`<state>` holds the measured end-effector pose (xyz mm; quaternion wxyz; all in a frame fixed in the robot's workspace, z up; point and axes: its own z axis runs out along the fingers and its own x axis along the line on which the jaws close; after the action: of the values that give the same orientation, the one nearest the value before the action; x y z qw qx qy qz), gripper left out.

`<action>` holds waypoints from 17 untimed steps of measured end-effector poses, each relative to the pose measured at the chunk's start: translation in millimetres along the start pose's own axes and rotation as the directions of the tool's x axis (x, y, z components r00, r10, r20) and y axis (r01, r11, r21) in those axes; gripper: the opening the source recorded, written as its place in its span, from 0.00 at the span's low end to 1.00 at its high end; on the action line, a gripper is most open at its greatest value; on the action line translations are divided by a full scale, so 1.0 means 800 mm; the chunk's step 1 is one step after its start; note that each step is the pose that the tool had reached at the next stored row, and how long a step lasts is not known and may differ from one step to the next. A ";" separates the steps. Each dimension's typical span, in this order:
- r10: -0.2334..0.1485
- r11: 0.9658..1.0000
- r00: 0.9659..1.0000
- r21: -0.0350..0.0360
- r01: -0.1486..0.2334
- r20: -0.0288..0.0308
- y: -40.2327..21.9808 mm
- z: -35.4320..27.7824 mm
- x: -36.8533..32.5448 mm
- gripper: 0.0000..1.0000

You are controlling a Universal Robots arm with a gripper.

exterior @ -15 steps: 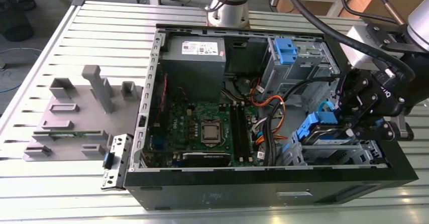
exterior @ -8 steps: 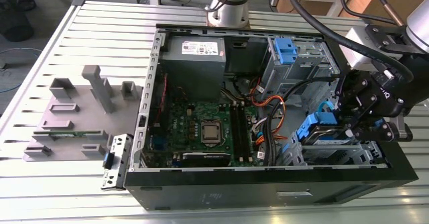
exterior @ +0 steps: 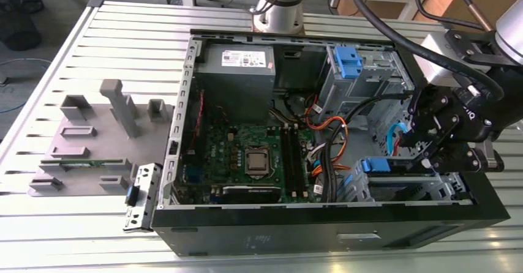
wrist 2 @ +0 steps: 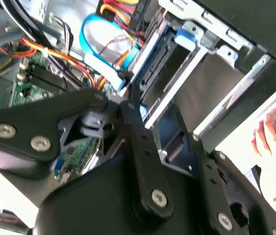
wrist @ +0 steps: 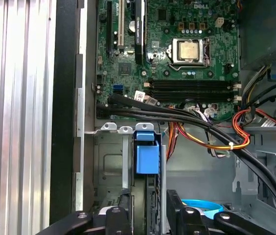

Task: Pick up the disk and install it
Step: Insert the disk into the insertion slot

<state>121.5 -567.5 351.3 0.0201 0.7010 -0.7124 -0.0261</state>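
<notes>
One gripper (exterior: 421,155), black and jointed, hangs over the open computer case (exterior: 176,132), above the case's corner nearest the camera on the exterior view's right. The case lies on its side on a slatted metal table (exterior: 49,236).

The disk (wrist: 147,155) stands on edge in the lower drive bay (exterior: 441,184) at that same corner. Its blue rail tab shows at the bay's rim, just beside the edge of the motherboard (exterior: 253,157). In the first wrist view the gripper straddles the disk, with black parts close on either side of it. I cannot tell whether it clamps the disk or merely flanks it.

Black, orange and red cables (wrist: 216,142) run from the motherboard past the bay, and a light blue cable (wrist 2: 94,49) loops nearby. A bare blue clip (exterior: 347,57) sits in the upper bay at the case's far corner on the exterior view's right. The grey power supply (exterior: 237,65) sits in the far corner on that view's left, with a gap between it and the upper bay.

On the table, near its edge on the exterior view's left, stands a grey fixture (exterior: 90,138) with upright posts, well apart from the gripper. A person's hand (wrist 2: 275,129) rests on the table just outside the case's black wall.
</notes>
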 end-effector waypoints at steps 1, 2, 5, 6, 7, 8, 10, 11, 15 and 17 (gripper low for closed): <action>0.000 1.000 1.000 0.000 0.000 0.000 0.0000 0.0000 0.0000 0.42; 0.000 1.000 1.000 0.000 0.000 0.000 0.0000 0.0000 0.0000 0.42; -0.001 1.000 1.000 0.005 0.001 0.001 0.0006 0.0011 -0.0001 0.42; -0.002 1.000 1.000 0.009 0.002 0.001 0.0010 0.0013 -0.0001 0.42; -0.002 1.000 1.000 0.013 0.002 0.000 0.0016 0.0014 -0.0002 0.42; -0.002 1.000 1.000 0.015 0.002 0.000 0.0020 0.0016 -0.0004 0.42; -0.003 1.000 1.000 0.018 0.003 0.000 0.0029 0.0018 -0.0013 0.42; -0.004 1.000 1.000 0.020 0.004 0.000 0.0034 0.0020 -0.0021 0.42; -0.011 1.000 1.000 0.025 0.011 0.000 0.0056 0.0032 -0.0051 0.42; -0.017 1.000 1.000 0.026 0.017 0.000 0.0064 0.0034 -0.0051 0.42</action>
<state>116.3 -563.3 348.9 0.0109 0.7073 -0.7066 -0.0171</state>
